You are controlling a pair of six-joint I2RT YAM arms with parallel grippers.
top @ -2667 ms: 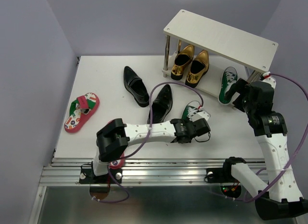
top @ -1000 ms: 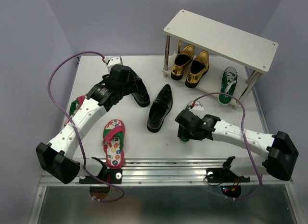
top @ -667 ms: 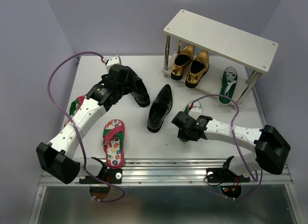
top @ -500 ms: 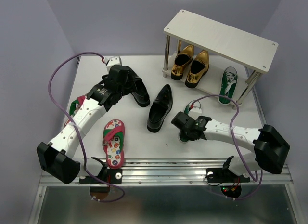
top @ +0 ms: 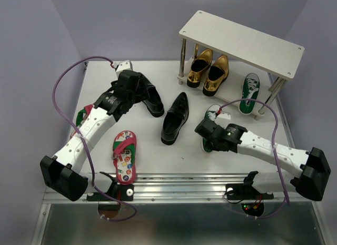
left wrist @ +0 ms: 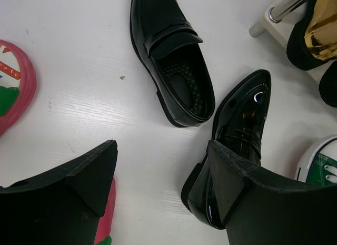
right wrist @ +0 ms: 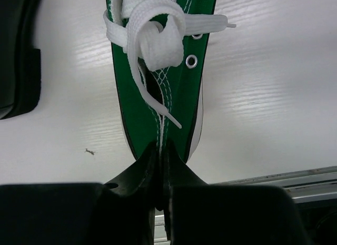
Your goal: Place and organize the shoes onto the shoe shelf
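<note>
Since a second ago, right gripper [right wrist: 159, 168] has clenched on one green sneaker [right wrist: 158, 71] at its heel, near the table [top: 152, 150] front. Two flip-flops [top: 124, 155], print unreadable; two black loafers [top: 175, 117] beneath the released left gripper [left wrist: 160, 155]; two gold loafers [top: 216, 72] and the other sneaker [top: 249, 91] on the shoe shelf's lower tier.

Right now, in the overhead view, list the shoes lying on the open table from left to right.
half-hidden flip-flop → fully visible flip-flop → far black loafer → near black loafer → green sneaker, gripped by the right claw
</note>
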